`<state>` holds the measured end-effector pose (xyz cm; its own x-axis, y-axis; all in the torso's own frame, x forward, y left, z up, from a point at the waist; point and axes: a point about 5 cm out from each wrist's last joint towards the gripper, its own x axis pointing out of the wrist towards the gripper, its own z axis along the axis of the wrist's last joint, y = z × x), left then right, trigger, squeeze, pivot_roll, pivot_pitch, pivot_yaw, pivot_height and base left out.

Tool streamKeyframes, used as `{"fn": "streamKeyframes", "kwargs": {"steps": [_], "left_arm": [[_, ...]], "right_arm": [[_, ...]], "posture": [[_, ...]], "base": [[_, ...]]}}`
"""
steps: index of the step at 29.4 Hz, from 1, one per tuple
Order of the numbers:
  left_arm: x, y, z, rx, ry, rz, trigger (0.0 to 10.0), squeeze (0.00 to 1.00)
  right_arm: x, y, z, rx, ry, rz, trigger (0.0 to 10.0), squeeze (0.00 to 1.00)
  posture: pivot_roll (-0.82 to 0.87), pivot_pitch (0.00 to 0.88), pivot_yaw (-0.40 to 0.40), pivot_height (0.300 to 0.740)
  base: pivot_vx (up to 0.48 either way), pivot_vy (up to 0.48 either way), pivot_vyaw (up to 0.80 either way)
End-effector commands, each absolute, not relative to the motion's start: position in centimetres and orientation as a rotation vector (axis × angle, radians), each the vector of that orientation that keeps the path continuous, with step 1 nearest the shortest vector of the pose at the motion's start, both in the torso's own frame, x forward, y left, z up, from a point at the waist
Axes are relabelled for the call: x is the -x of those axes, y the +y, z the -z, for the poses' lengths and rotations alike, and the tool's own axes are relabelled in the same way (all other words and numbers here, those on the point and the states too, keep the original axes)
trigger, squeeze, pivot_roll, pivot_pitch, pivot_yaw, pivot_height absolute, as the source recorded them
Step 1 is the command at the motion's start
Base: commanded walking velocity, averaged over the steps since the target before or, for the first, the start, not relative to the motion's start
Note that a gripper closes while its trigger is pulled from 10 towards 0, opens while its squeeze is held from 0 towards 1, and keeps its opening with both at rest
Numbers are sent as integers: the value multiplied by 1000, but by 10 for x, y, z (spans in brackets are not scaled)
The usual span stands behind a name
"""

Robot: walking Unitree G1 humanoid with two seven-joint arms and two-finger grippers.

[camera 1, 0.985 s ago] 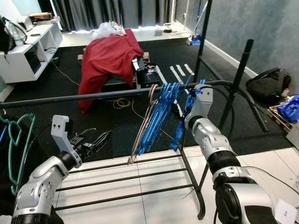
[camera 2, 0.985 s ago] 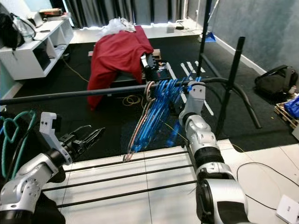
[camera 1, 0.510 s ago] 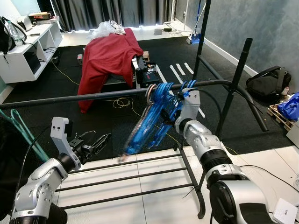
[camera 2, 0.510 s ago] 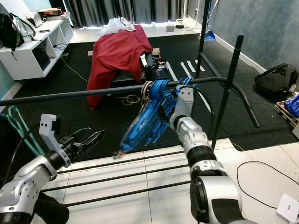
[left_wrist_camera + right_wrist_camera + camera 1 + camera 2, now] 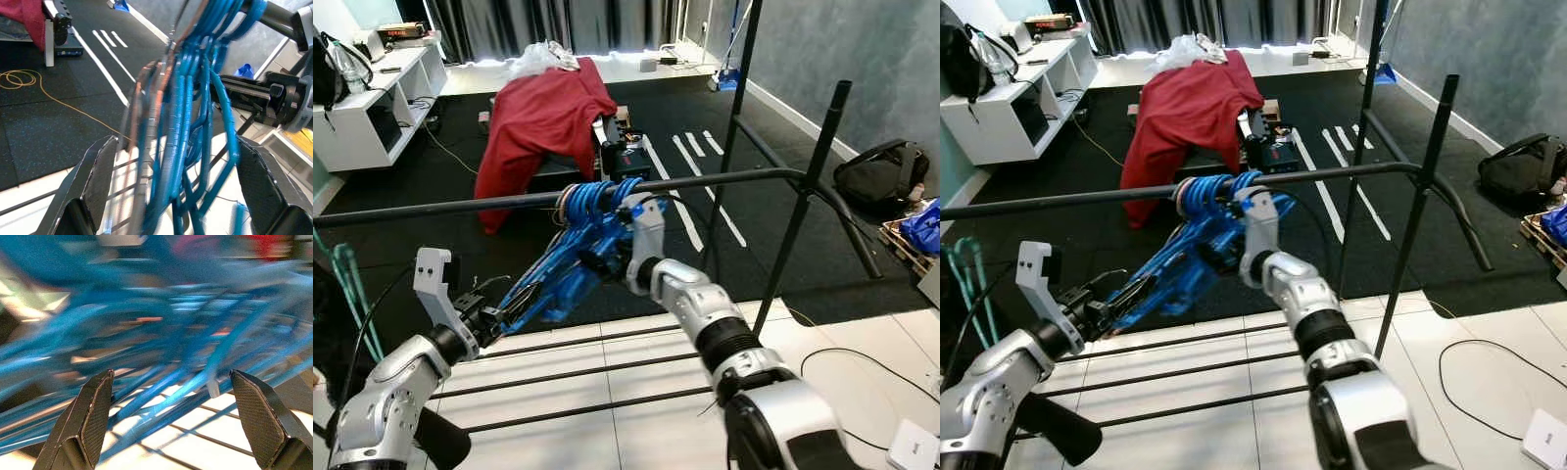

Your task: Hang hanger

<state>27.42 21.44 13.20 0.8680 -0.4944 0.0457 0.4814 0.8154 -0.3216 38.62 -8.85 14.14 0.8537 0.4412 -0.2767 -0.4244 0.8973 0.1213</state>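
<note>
Hangers: a thick bundle of blue hangers [image 5: 570, 257] hangs by its hooks on the black rail [image 5: 440, 208], near the rail's middle. The bundle is swung out to the left and toward the robot, so its lower ends reach down to the left gripper. A few brownish hangers are mixed among the blue ones in the left wrist view.
Rail: it belongs to a black clothes rack [image 5: 822, 147], runs from left to right across the scene, and bends down at its right end.
Right gripper: the right gripper [image 5: 607, 257] is pressed into the bundle just below the rail. In the right wrist view its fingers [image 5: 93, 416] stand wide apart, with blurred blue hanger wires in front of them and between them.
Left gripper: the left gripper [image 5: 504, 311] is low on the left, at the lower tips of the bundle. In the left wrist view its fingers [image 5: 100, 171] are spread wide and the hanger wires pass between them; I cannot tell if they touch.
Background: a red cloth [image 5: 540, 117] is draped over something on the dark floor far behind the rail. A white shelf [image 5: 372, 103] stands at the far left. A black bag [image 5: 879, 174] lies on the right.
</note>
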Motion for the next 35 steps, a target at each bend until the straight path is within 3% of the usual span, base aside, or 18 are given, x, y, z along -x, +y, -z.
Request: {"fn": "streamKeyframes", "kwargs": {"steps": [1,2,3,4,5,6,7,9,10,19,35], "left_arm": [[-274,215,-133,341,40,514,10000,0],[-274,215,-133,341,40,514,10000,0],[-275,214,-134,347,37,514,10000,0],[-275,214,-134,347,37,514,10000,0],[-277,212,-134,351,35,515,10000,0],[-277,212,-134,351,35,515,10000,0],[-278,212,-134,353,35,517,10000,0],[-278,212,-134,353,35,517,10000,0],[-279,211,-134,354,36,518,10000,0],[-280,210,-134,356,36,520,10000,0],[-281,213,-133,364,31,518,10000,0]], "right_arm": [[-386,-105,-132,-52,342,-362,10000,0],[-386,-105,-132,-52,342,-362,10000,0],[-388,-135,-132,-26,339,-225,10000,0],[-388,-135,-132,-26,339,-225,10000,0],[-388,-168,-134,-7,325,-81,10000,0],[-388,-168,-134,-7,325,-81,10000,0],[-386,-190,-136,3,313,5,10000,0],[-386,-190,-136,3,313,5,10000,0],[-383,-203,-137,7,306,55,10000,0],[-375,-212,-133,10,313,75,10000,0],[-368,-201,-148,19,180,-13,10000,0]], "posture": [[6,43,15,740],[6,43,15,740],[0,42,17,740],[0,42,17,740],[-4,41,20,740],[-4,41,20,740],[-6,41,21,740],[-6,41,21,740],[-8,40,23,740],[-18,39,28,740],[-33,29,23,740]], "base": [[0,0,0],[0,0,0],[0,0,0],[0,0,0],[0,0,0],[0,0,0],[0,0,0],[0,0,0],[0,0,0],[0,0,0],[0,0,0]]}}
